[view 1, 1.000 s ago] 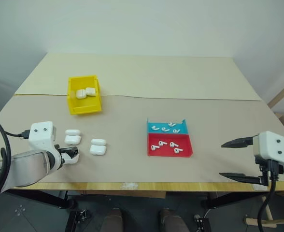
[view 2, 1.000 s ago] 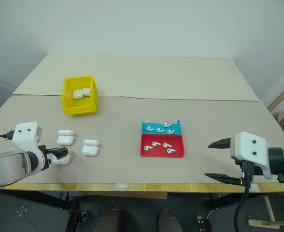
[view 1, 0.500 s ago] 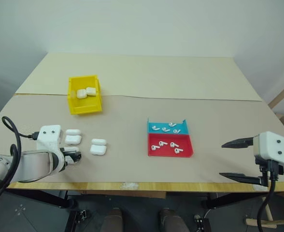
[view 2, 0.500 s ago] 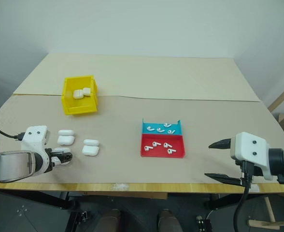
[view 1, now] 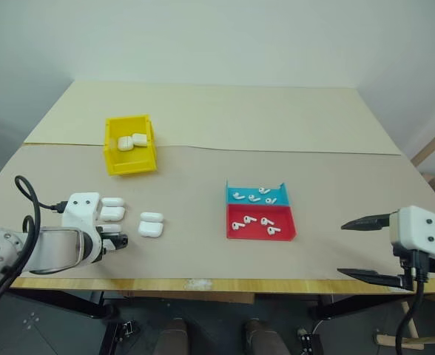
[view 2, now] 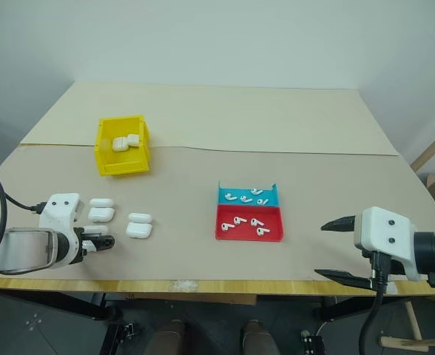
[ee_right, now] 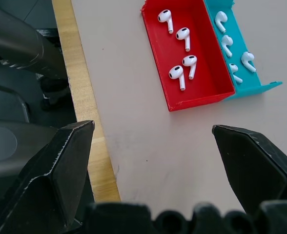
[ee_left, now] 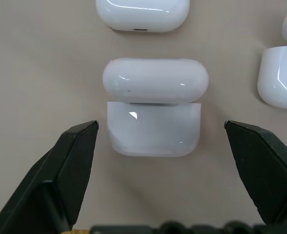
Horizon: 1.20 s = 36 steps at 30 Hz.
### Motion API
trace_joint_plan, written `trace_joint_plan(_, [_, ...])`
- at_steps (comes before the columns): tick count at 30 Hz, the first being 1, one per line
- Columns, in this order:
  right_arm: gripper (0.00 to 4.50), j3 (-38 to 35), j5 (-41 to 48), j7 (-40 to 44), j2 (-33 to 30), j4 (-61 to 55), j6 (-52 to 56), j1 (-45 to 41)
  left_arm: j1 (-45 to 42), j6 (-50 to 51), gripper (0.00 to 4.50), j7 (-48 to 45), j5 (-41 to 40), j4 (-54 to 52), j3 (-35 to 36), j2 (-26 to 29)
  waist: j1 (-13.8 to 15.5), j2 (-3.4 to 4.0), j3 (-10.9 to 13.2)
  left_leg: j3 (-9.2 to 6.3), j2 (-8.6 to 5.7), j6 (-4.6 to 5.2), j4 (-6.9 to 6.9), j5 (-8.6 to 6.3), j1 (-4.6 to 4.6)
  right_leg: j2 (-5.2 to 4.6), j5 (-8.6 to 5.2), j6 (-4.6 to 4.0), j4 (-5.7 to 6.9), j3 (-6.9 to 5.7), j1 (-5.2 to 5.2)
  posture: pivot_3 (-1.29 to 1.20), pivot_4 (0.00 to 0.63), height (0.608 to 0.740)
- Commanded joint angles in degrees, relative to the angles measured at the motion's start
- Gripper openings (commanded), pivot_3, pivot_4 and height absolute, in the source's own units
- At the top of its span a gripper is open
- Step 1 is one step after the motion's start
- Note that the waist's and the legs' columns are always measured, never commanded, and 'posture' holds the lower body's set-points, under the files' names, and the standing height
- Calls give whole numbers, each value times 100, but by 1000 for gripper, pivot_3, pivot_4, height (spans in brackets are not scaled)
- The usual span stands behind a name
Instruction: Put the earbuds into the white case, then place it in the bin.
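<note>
Left gripper (ee_left: 160, 134) jaws wide, white case (ee_left: 153, 113) on table (view 1: 203, 185) centred between fingertips, untouched. Right gripper (ee_right: 153, 141) jaws wide, near earbuds (ee_right: 182, 61) in red tray (ee_right: 202, 92).

On the desk (view 1: 203, 185), the bin (view 1: 129, 144) lies far left, cases (view 1: 150, 225) near left, 2 trays (view 1: 260, 211) right.

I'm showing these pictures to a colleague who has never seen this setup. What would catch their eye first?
Probably the bright colours on the tan table: the bin, yellow, at the far left with two white cases inside, and the red tray joined to the blue tray near the middle, both dotted with earbuds. Next, the left gripper, open, straddling a white case at the near left edge, while the right gripper hangs open at the right.
</note>
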Motion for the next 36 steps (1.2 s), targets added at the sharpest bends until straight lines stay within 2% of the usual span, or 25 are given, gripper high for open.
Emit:
trace_joint_plan(1, [4489,-249,97,-40,17,-118,61,2,-170,79,4500,1,-23,63,19,41,4,0,0,0,0,0,0,0,0,0,0,0,0,0,0,0,150,740])
trace_joint_plan(10, [4489,-248,101,-99,33,-153,88,37,-101,200,4500,-173,-23,130,-15,-110,3,-2,0,0,-1,0,0,0,-1,-1,0,0,0,-1,0,0,150,740])
trace_joint_plan(12, [4500,-252,93,-96,33,-155,88,43,-172,202,4126,-90,-23,117,-92,-43,2,-6,1,-1,-1,0,0,0,-1,0,0,0,0,-1,0,0,150,740])
trace_joint_plan(21, [4500,-269,92,-115,47,-185,121,72,-457,255,4126,19,-23,252,-222,86,2,-9,2,-3,-1,-1,0,0,-2,0,0,1,-1,-1,0,0,150,740])
trace_joint_plan(32, [4500,-226,67,-168,55,-171,95,50,-433,342,4126,-53,-23,458,-157,-11,5,-11,2,-4,-1,-1,0,0,-3,-1,0,1,-1,-2,-1,0,150,740])
trace_joint_plan(35, [4500,-202,60,-191,60,-168,82,59,-445,408,3521,-123,-23,561,-160,-38,2,-12,2,-3,-1,-1,0,0,-2,-1,0,1,-2,-2,0,0,150,740])
trace_joint_plan(36, [4500,-207,61,-193,62,-170,80,66,-446,409,3199,-116,-23,546,-172,-12,1,-11,2,-3,-1,-1,0,0,-2,-1,0,1,-1,-2,0,0,150,740])
